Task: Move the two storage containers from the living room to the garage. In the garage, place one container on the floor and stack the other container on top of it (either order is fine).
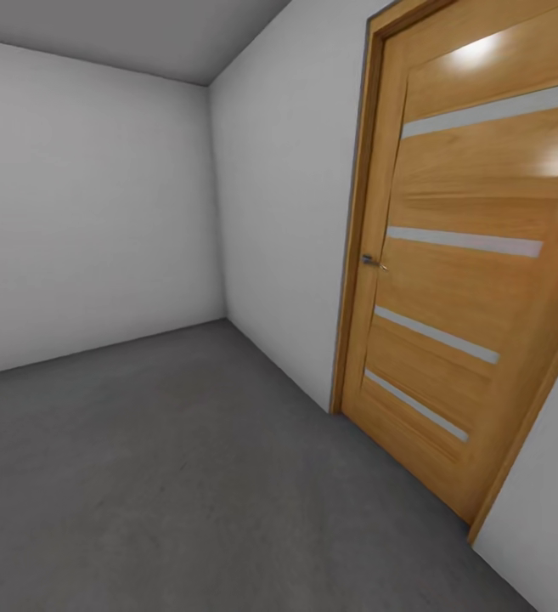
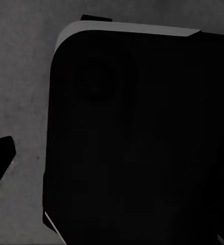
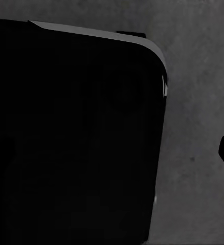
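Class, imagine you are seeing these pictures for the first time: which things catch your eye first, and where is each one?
The glossy wooden door with pale horizontal strips stands out at the right of the head view, set in a plain white wall. Below it spreads the dark grey concrete floor, running back to a bare corner. In both wrist views a large black rounded body blocks most of the picture, with grey floor beside it.

the slatted honey-coloured wooden door at the right is cut off by the picture's top and right edges. in both wrist views a large rounded black body hides most of the dark grey speckled concrete floor; what it is cannot be told.
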Robot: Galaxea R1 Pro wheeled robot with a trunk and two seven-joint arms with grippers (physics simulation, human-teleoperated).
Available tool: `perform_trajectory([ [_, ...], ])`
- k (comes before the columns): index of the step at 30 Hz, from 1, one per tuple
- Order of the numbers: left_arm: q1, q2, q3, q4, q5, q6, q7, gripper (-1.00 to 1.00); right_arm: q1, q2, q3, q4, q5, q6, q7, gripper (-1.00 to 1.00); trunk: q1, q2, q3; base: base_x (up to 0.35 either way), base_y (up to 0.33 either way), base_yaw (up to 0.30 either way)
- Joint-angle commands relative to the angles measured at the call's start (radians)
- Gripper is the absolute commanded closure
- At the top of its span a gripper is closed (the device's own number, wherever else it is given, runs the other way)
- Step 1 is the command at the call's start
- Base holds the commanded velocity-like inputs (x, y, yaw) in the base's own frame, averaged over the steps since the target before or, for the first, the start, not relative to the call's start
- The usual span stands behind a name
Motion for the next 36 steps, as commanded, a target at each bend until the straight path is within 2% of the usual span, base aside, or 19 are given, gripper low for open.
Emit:
perform_trajectory([
  [1,0.000,0.000,0.005,0.000,0.007,-0.003,0.000,-1.00,0.000,0.000,0.004,0.000,0.003,-0.003,0.000,-1.00,0.001,0.000,-0.001,0.299,0.228,-0.266],
  [36,0.000,0.000,0.005,0.000,0.007,-0.005,0.000,-1.00,0.000,-0.001,0.003,0.000,0.003,-0.003,-0.002,-1.00,0.001,0.000,-0.001,0.299,0.228,-0.283],
])
